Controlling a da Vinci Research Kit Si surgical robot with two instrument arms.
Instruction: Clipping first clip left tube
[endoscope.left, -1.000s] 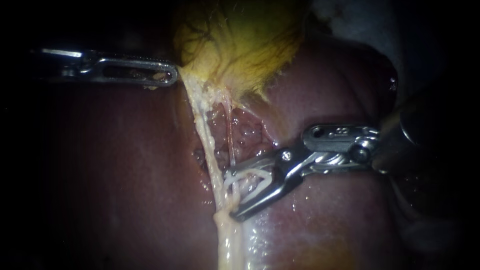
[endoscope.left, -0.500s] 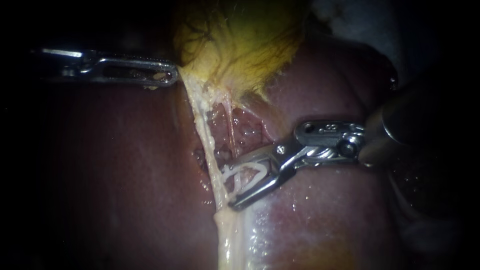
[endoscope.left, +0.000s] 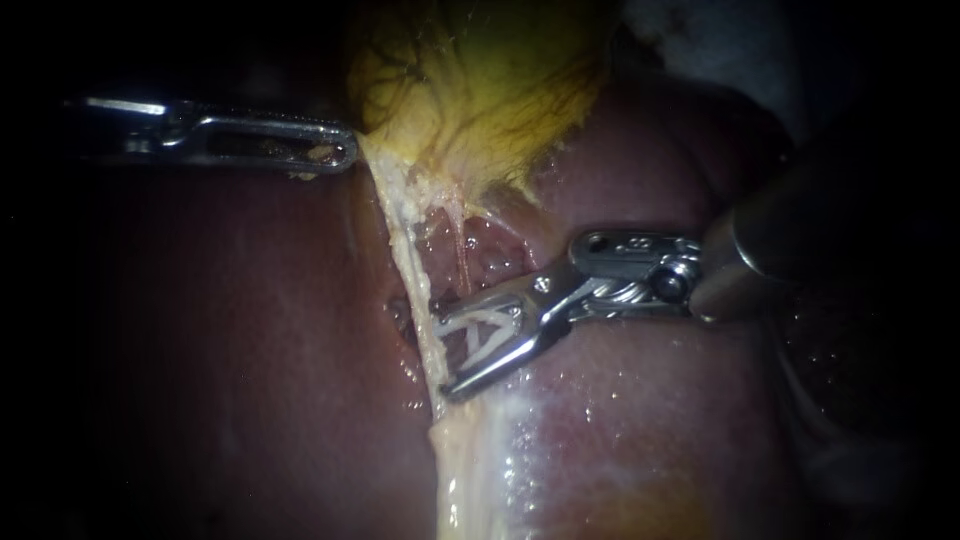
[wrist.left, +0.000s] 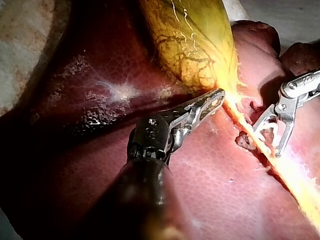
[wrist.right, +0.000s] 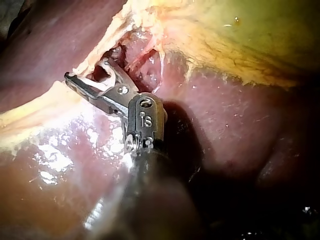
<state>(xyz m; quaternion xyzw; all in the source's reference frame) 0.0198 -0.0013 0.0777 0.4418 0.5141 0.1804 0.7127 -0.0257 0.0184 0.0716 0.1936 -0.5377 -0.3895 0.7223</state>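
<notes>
The liver (endoscope.left: 250, 350) is the biggest thing we see, smooth, wet and dark red; only the left wrist view shows whitish scuffed patches on it. Above it bulges the gallbladder (endoscope.left: 480, 90), yellow-green and veined. Our left instrument (endoscope.left: 340, 150) has its slotted metal end effector closed flat on the gallbladder's lower edge. Our right instrument (endoscope.left: 440, 356) holds its end effector wide apart, with its tips (both of them) reaching the left tube (endoscope.left: 410, 270), a pale stringy strand running from the gallbladder down over the liver. A white clip (endoscope.left: 490, 335) lines the jaws' inner faces.
</notes>
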